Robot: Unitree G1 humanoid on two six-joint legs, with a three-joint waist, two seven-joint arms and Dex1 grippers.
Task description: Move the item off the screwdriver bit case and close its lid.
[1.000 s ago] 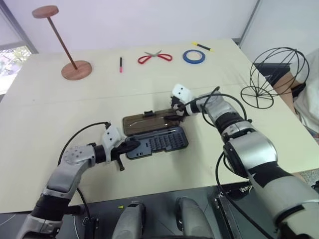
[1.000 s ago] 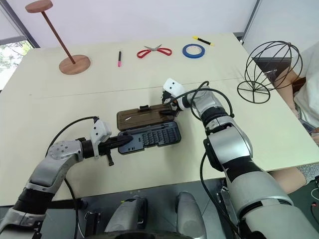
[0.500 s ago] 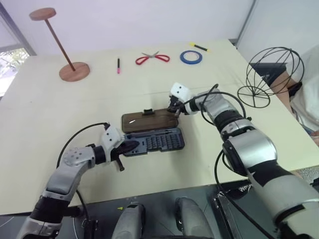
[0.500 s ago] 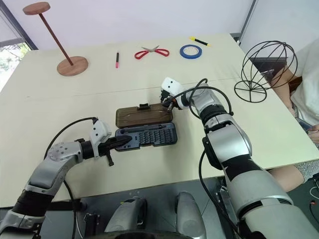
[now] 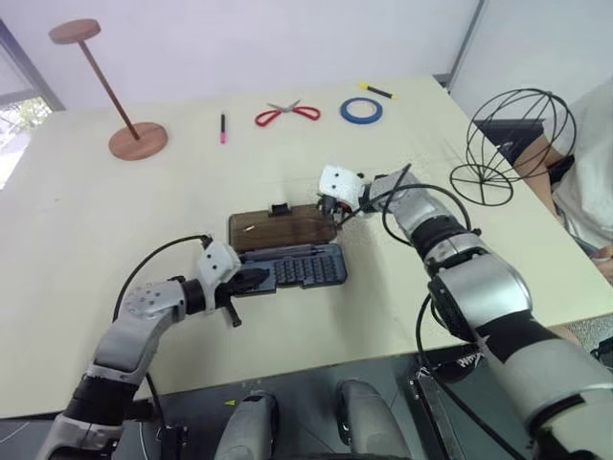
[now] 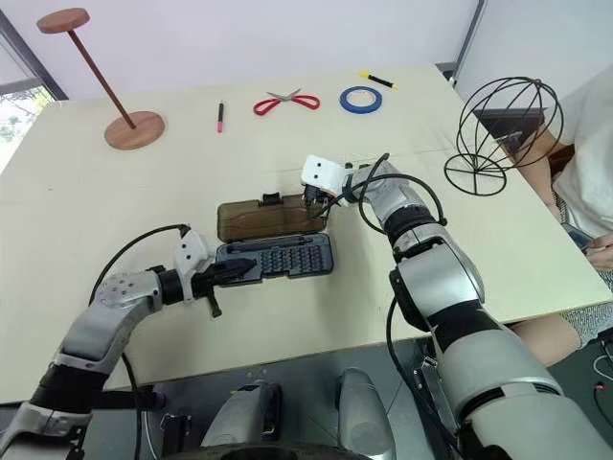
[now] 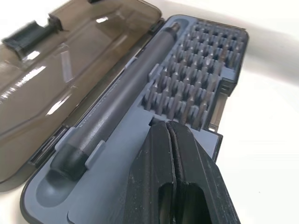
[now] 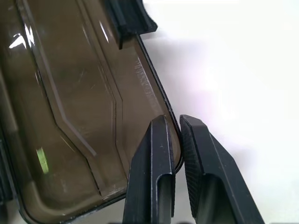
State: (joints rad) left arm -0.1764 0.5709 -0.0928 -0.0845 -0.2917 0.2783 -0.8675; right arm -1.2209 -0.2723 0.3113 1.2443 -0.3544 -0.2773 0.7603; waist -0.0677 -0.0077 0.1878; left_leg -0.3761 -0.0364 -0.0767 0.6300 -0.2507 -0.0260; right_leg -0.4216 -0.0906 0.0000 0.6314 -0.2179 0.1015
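Right gripper pinches the lid rim at the case's 2 o'clock corner, likely to swing it shut; closed left gripper pins the tray.

Bare table all round open case; wire globe well apart at right edge.

A large cream table fills the middle of the room, evenly lit. Behind it a plain white wall is seen, with a bright window at the far left. A pale partition panel with a grey frame post is set at the right. Dark floor is glimpsed beside the table's right edge.
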